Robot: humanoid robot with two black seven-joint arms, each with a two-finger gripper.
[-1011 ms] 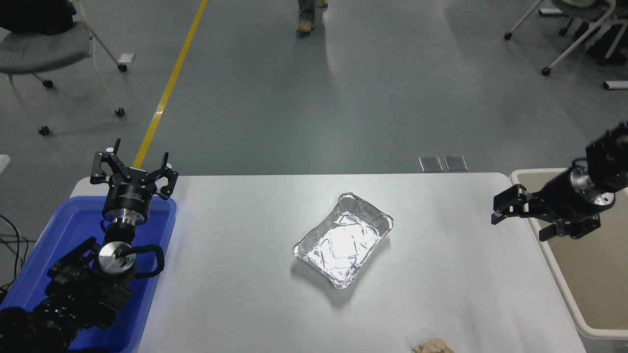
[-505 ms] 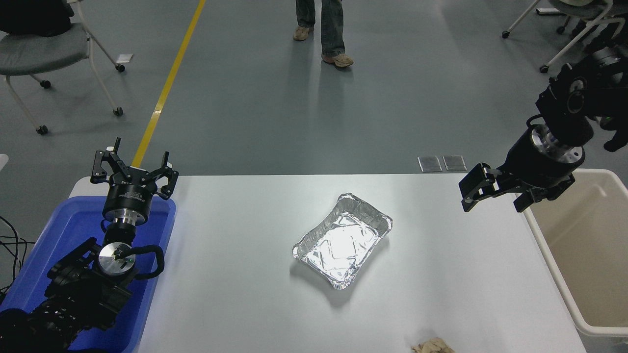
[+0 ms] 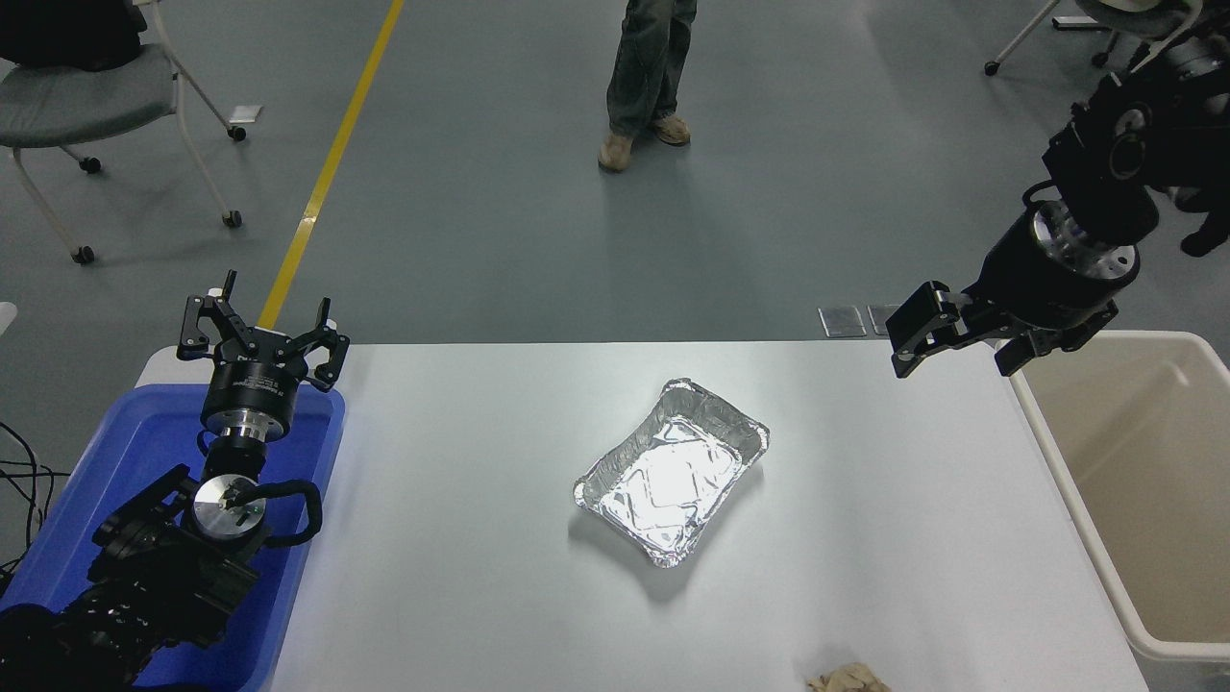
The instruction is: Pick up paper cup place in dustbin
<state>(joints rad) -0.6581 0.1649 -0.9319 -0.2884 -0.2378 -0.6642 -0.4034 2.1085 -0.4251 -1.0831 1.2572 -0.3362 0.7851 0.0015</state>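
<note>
Claw, right [image 3: 956, 343]: fingers spread, nothing between them — raised above the desk's far right corner, just left of the dustbin.
Claw, left [image 3: 259, 336]: fingers splayed, holding nothing, parked over the blue tub [image 3: 96, 500] at the desk's left edge.
Dustbin [image 3: 1076, 481]: cream-beige, alongside the desk's right edge; what shows of its inside is bare.
Paper cup: not visible anywhere — can't tell where it is.
Foil tray [image 3: 673, 469]: mid-desk, angled.
Crumpled brownish scrap [image 3: 846, 681]: near edge, right side.
Desk [image 3: 461, 577]: white.
Person: legs [image 3: 644, 67] on the floor beyond the far edge.
</note>
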